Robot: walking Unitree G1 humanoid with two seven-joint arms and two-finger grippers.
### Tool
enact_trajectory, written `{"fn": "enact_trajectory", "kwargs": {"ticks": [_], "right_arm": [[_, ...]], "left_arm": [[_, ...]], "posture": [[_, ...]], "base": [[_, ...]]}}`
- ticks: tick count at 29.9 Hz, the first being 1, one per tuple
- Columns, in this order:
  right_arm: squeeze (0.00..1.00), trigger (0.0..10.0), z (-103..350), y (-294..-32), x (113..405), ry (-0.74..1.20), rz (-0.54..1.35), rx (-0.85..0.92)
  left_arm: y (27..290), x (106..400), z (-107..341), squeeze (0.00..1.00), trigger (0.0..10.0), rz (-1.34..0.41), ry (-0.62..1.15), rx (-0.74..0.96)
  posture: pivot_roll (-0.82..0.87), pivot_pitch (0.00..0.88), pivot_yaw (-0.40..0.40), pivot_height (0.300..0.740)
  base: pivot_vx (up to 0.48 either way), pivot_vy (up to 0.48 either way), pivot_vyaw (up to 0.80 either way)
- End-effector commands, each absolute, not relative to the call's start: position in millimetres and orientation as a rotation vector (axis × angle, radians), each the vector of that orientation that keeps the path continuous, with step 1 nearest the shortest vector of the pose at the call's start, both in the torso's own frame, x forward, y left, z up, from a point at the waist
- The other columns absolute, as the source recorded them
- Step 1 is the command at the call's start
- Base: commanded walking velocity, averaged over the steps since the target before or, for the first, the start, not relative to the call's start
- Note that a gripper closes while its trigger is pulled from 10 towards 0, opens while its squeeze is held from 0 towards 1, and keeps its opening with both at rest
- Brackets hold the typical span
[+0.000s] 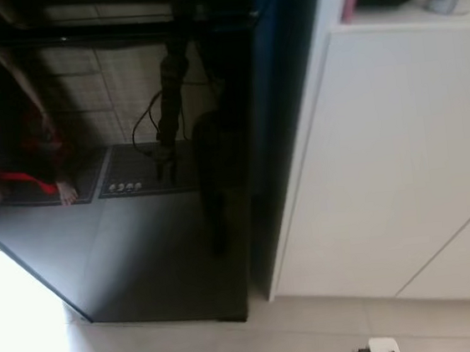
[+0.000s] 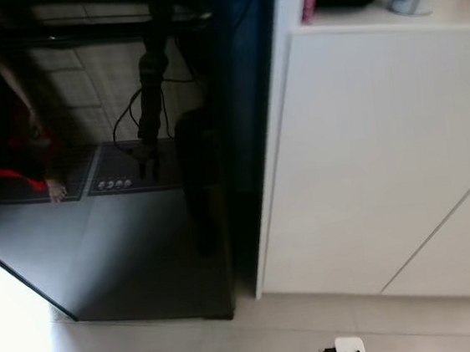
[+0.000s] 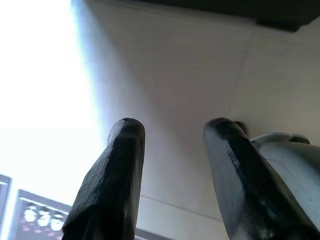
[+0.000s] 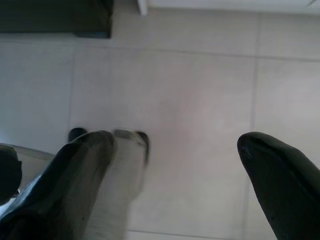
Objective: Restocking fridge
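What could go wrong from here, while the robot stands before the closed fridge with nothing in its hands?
1. The glossy black fridge door is shut and no handle is visible, so finding a grip may fail.
2. The white cabinet stands right beside the fridge; a swinging arm could strike it.
3. Both the left tool and the right tool hang open over the pale tiled floor, holding no item, so there is nothing to restock yet.
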State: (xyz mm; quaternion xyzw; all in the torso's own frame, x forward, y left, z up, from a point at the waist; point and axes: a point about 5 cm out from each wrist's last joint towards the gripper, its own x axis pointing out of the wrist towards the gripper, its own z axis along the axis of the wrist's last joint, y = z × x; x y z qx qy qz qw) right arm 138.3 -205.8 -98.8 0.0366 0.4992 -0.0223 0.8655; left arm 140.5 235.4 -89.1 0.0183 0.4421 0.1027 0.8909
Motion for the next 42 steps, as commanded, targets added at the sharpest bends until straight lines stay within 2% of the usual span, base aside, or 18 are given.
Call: {"fn": "enact_trajectory", "kwargs": {"ticks": [1, 21, 42], "right_arm": [[0.0, 10.0, -99.8, -210.7, 133.2, 1.057, -0.07, 0.084], [0.0, 10.0, -100.6, -213.2, 128.9, 1.066, -0.065, 0.086], [0.0, 10.0, -101.3, -212.2, 126.9, 1.066, -0.06, 0.09]], "left_arm": [[232.5, 136.1, -91.8, 0.0, 10.0, 0.213, 0.937, 0.026], [229.0, 133.7, -93.6, 0.0, 10.0, 0.216, 0.948, 0.012], [229.3, 131.8, -94.0, 0.0, 10.0, 0.201, 0.952, 0.022]], "posture": [[-0.05, 0.088, 0.008, 0.74], [-0.02, 0.105, -0.007, 0.74], [-0.02, 0.065, 0.002, 0.74]], "base": [[0.0, 0.48, 0.0], [0.0, 0.48, 0.0], [0.0, 0.48, 0.0]]}}
